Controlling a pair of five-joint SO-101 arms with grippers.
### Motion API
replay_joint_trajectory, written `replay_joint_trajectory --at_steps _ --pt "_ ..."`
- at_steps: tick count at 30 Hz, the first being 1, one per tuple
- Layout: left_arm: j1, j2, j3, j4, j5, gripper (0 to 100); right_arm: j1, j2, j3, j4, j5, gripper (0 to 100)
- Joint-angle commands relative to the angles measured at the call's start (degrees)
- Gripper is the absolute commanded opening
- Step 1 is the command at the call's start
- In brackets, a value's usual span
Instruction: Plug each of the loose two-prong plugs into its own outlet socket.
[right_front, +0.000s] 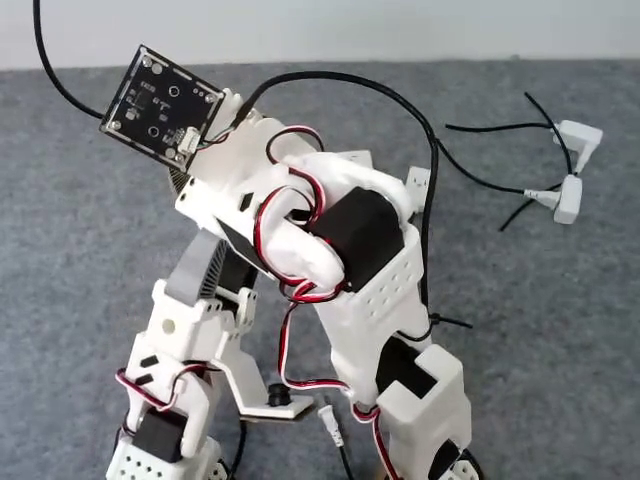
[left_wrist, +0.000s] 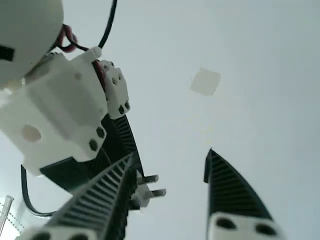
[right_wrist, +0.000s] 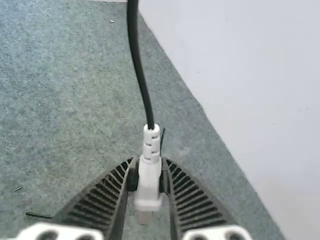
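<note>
My right gripper (right_wrist: 146, 172) is shut on a white two-prong plug (right_wrist: 149, 165). Its black cable (right_wrist: 140, 65) runs away over the grey carpet towards a white wall. My left gripper (left_wrist: 167, 187) is open and tilted upward at a pale wall, with nothing between its fingers. Just beyond one of its ribbed fingers (left_wrist: 102, 197) the same plug (left_wrist: 146, 190) shows its two metal prongs, held beside the other arm's white wrist (left_wrist: 60, 110). From above, both arms (right_front: 300, 260) bunch together in the middle of the carpet. Two small white plug-like pieces (right_front: 578, 137) (right_front: 568, 198) with thin black wires lie at the far right.
A black camera board (right_front: 160, 103) sticks out at the upper left of the arms. A thick black cable (right_front: 425, 170) loops over the arms. A small white connector (right_front: 330, 420) on a black lead lies near the arm bases. Grey carpet (right_front: 80, 300) covers the floor.
</note>
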Motion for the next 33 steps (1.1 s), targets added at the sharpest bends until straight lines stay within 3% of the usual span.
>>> replay_joint_trajectory --at_steps 1,11,33 --pt "0.18 -0.53 -0.48 -1.58 -0.79 22 -0.31 -5.41 0.53 2.51 0.79 0.8" --pt "-0.44 -0.53 -0.84 -4.57 -0.7 22 -3.91 -22.46 24.44 1.1 -0.44 0.8" --pt "-2.55 -0.44 -0.31 -4.13 -2.46 22 -6.81 -36.0 35.25 2.42 -4.31 0.8"
